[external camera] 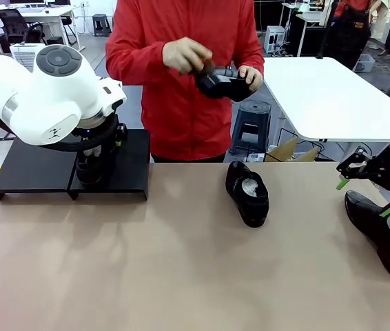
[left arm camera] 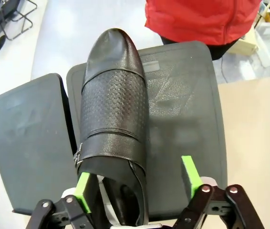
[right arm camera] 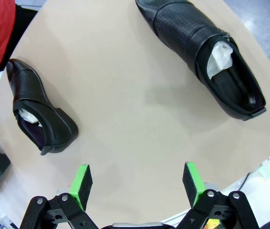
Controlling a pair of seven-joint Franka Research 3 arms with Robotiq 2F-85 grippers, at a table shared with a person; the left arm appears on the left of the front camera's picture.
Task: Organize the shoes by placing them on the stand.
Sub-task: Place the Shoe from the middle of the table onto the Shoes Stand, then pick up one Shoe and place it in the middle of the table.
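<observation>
Near the table's (external camera: 181, 276) right edge, one shoe (external camera: 381, 231) is found lying. The right claw (right arm camera: 137, 181) is held over the table, jaws wide and empty. A second shoe (external camera: 248, 193) is noted mid-table. At the far left edge, a third shoe (left arm camera: 113, 124) is laid on the stand's (left arm camera: 187, 119) right section, with the left claw (left arm camera: 136, 179) wide about its heel. Beyond the far edge, a fourth shoe (external camera: 222, 84) is held in a person's hands (external camera: 185, 54).

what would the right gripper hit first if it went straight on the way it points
Most likely bare tabletop: the open right gripper aims at the gap between the mid-table shoe and the shoe by the table's edge. Depth is hard to judge.
</observation>
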